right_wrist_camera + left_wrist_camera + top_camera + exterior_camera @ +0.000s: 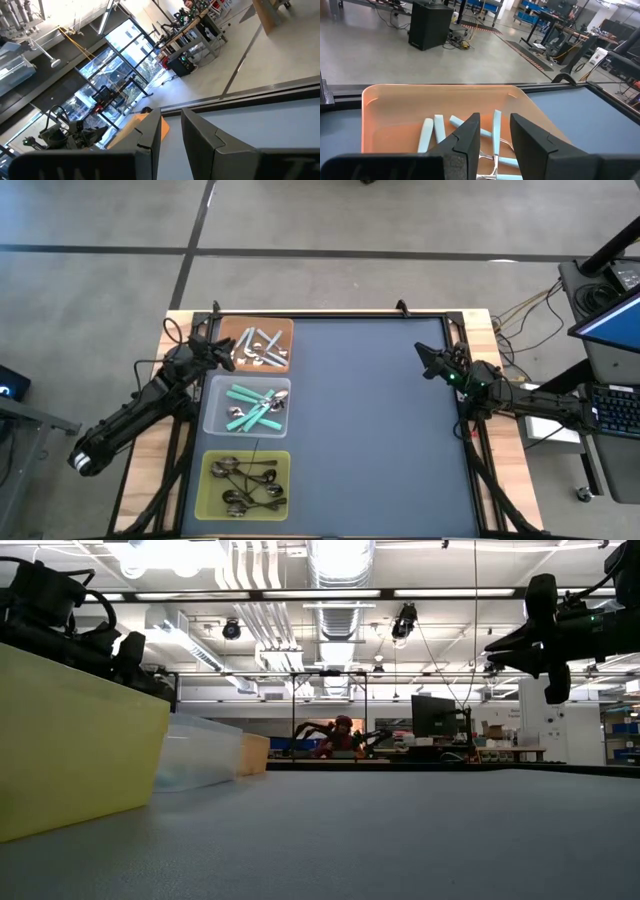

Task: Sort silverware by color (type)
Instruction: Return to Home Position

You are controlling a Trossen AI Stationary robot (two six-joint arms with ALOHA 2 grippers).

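fig. — sorting looks finished; the step in hand appears to be the arms' retreat to rest. left gripper (222,352) hangs over the orange tray (445,90), jaws slightly parted and empty. right gripper (428,360) is at the opposite table edge, well apart from the trays, jaws shut and holding nothing. pale-blue-handled spoons (432,132) lie in the orange tray, teal-handled spoons (255,408) in the clear tray (212,420), dark spoons (245,480) in the yellow-green tray (210,505). next move, by my reading: lift the left arm off the rim — no grasp needed. surface: dark blue-grey mat (370,440) on a wooden table (480,320). beyond are a concrete floor (100,280), ceiling ducts (335,560) and strip lights (470,592).
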